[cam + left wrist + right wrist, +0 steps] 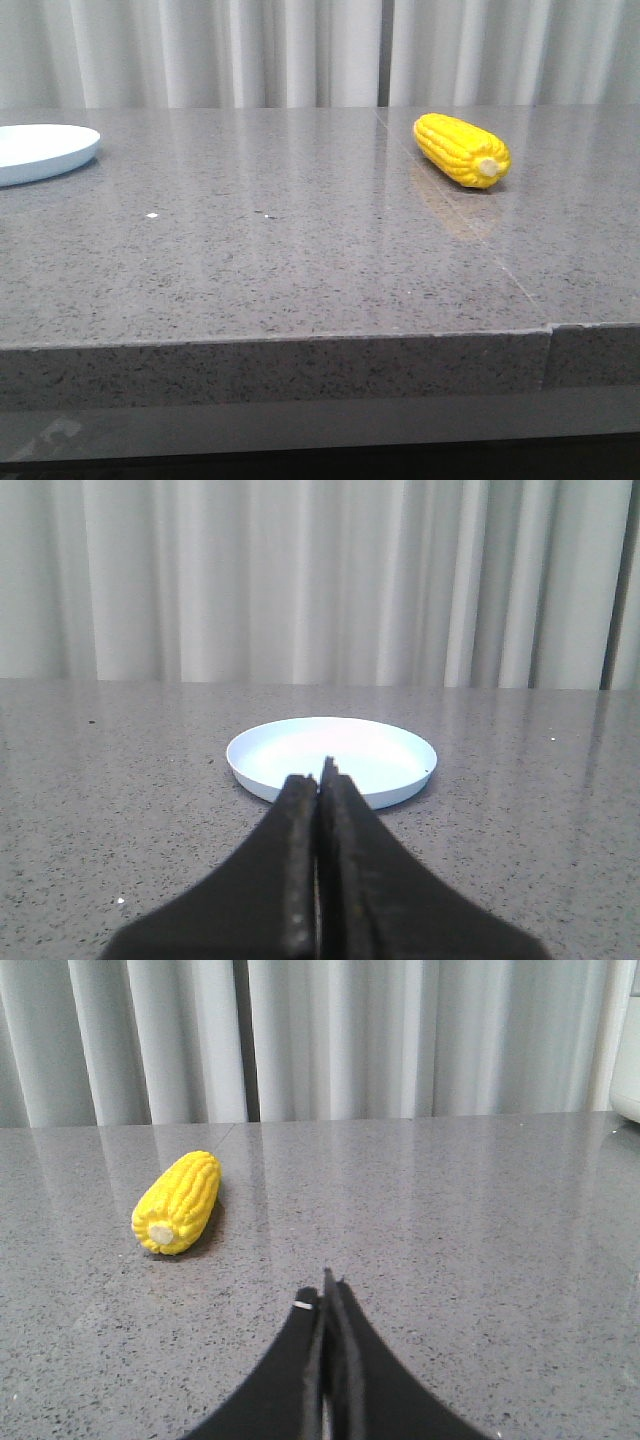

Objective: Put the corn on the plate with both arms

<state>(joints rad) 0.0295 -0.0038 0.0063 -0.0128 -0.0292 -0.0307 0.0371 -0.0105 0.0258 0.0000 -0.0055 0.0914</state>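
The corn [462, 150] lies at the front view's upper right on the grey surface [300, 260], well apart from the plate [40, 152] at the left edge. Both the left gripper [320, 790] and right gripper [326, 1305] have fingers clenched together, grasping nothing.

A grey speckled stone table [300, 270] with a polished, reflective top was seen, and a seam was visible running through its right part and down the near edge. The corn [462, 150] was laid directly on it at the far right, its pale stub end turned toward the near side. The plate [40, 152] was set flat on the surface at the far left, cut off by the picture's edge, well apart from the cob. A small white speck [152, 215], possibly a crumb, lay between them, nearer the plate.
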